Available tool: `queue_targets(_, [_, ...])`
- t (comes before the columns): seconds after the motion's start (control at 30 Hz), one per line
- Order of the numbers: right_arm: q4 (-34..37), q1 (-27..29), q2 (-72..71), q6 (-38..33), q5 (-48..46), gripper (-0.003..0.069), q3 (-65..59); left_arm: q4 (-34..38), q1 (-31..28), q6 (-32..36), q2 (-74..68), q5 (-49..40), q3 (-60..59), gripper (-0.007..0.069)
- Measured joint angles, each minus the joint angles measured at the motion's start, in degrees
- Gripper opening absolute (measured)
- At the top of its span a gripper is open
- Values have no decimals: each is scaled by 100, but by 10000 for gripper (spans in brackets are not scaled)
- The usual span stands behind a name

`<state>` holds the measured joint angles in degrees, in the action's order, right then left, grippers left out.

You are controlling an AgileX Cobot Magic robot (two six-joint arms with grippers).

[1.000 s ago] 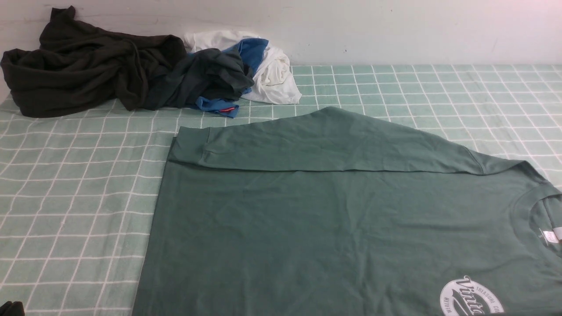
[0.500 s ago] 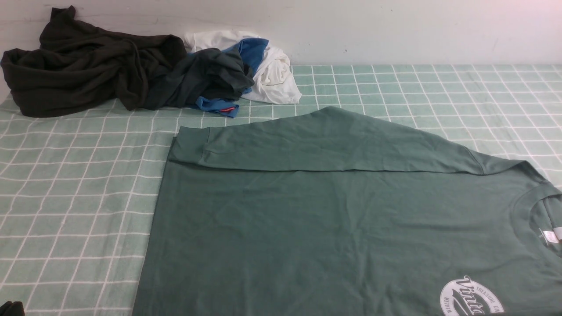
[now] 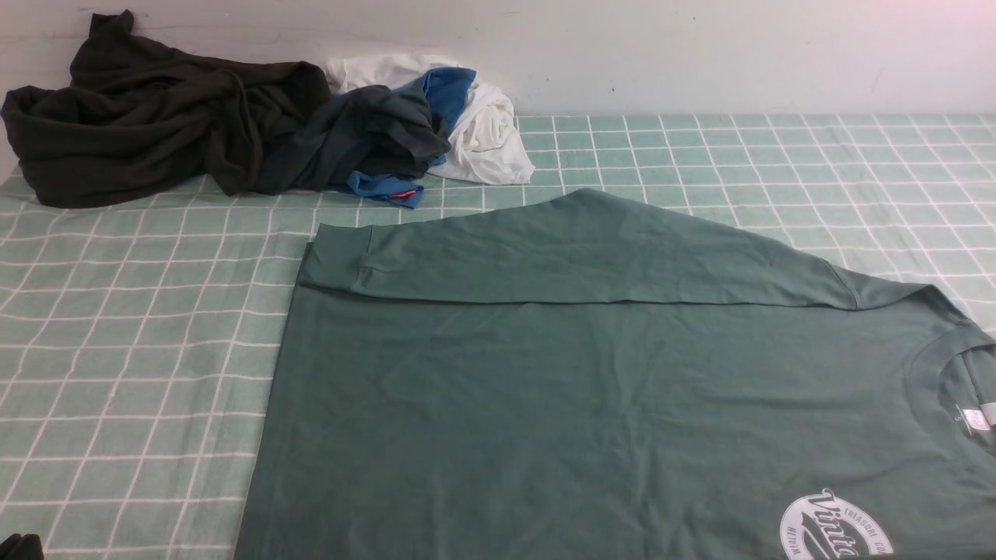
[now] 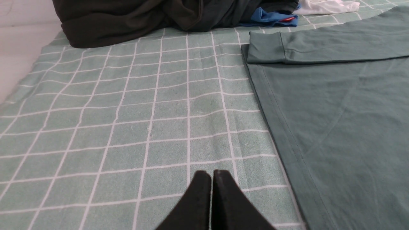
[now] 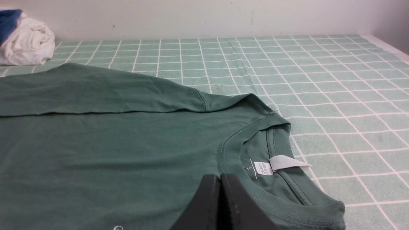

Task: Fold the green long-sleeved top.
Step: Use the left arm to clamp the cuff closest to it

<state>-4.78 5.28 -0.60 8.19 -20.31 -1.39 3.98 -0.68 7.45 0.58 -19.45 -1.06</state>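
A pale green cloth [image 3: 117, 350] with white grid lines spreads in front of me up to a plain off-white wall [image 3: 700, 54]. The light looks soft and even, possibly from overhead.

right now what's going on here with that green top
Nothing is held yet. The green top lies flat on the checked cloth, one sleeve already folded along its far edge. The left gripper is shut over the cloth beside the hem; the right gripper is shut over the top near the collar. Other clothes are piled at the far left.
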Motion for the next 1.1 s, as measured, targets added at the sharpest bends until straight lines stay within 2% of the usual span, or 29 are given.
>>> queue_targets(0.37, [0, 0, 0, 61, 0, -14, 0, 38, 0, -24, 0, 0, 0, -3])
queue_targets(0.47, [20, 0, 0, 334, 0, -14, 0, 633, 0, -321, 0, 0, 0, -3])
queue_targets(0.53, [198, 0, 0, 785, 0, -14, 5, 1576, 0, -899, 0, 0, -11, -3])
queue_targets(0.6, [662, 0, 0, 1293, -7, -14, 5, 2713, 0, -1452, 0, -19, -39, -3])
queue_targets(0.63, [727, 0, 0, 1427, -7, -14, 5, 2828, 0, -1563, 0, -19, -40, -3])
queue_targets(0.67, [1315, 0, 0, 1996, -7, -14, 5, 3641, 0, -1911, 0, -23, -59, -3])
queue_targets(0.7, [1749, 0, 0, 2368, -23, -14, 5, 4089, 0, -2038, 0, -23, -59, -3])
queue_targets(0.83, [3290, 0, 0, 3524, -66, -14, -1, 4724, 0, -2205, 2, -1, -59, -3])
queue_targets(0.9, [3573, 0, 0, 3664, -108, -14, -1, 4793, 0, -2217, 2, 6, -59, -3])
queue_targets(0.97, [3574, 0, 0, 3634, -115, -14, -1, 4812, 0, -2138, 2, 6, -59, -3])
queue_targets(1.07, [3398, 0, 0, 3397, -160, -14, -1, 4812, 0, -1532, 2, -64, 41, -3])
queue_targets(1.1, [3349, 0, 0, 3225, -178, -14, -1, 4806, 0, -1133, 2, -135, 189, -3])
